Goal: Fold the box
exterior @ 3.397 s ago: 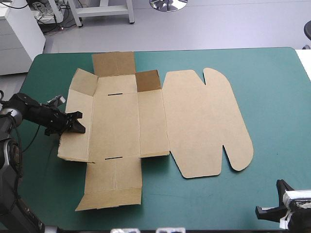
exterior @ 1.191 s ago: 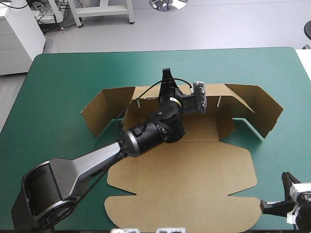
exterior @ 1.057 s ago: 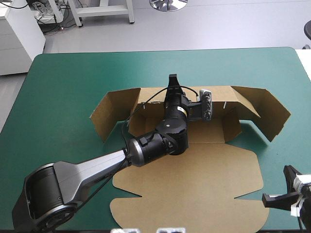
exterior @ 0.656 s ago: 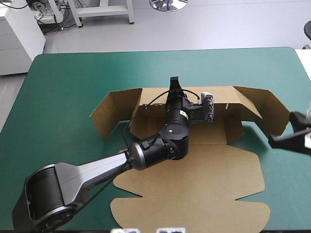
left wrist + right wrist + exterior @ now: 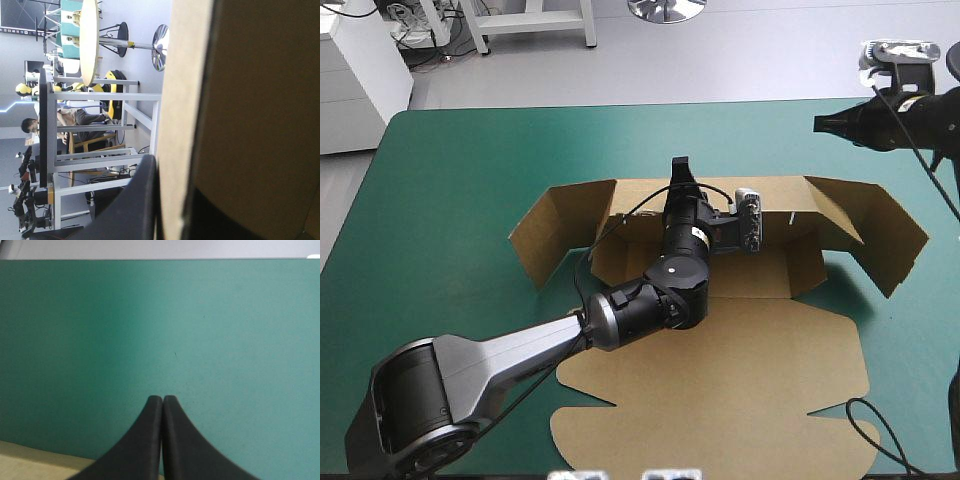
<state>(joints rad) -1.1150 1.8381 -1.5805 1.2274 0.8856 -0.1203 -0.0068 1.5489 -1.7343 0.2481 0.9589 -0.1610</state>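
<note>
The brown box [image 5: 750, 345] is seen at the middle of the teal-green cover [image 5: 450, 160], half formed into a shallow tray: its far wall is raised, a side flap [image 5: 555, 235] is angled up at each end, and the rounded lid is laid flat toward the near edge. The far wall is clamped near its middle by the left gripper [image 5: 678, 172]. In the left wrist view the pale board edge is pinched between the two black fingers [image 5: 142, 200], which are all but together. The tray floor behind that gripper is crossed by the left arm. The right gripper [image 5: 823, 123] is held well apart from the box, beyond its right flap, near the table's far right corner. Its fingers are pressed together in one pointed arch, with bare cover ahead of them and a sliver of board shown beside their base
</note>
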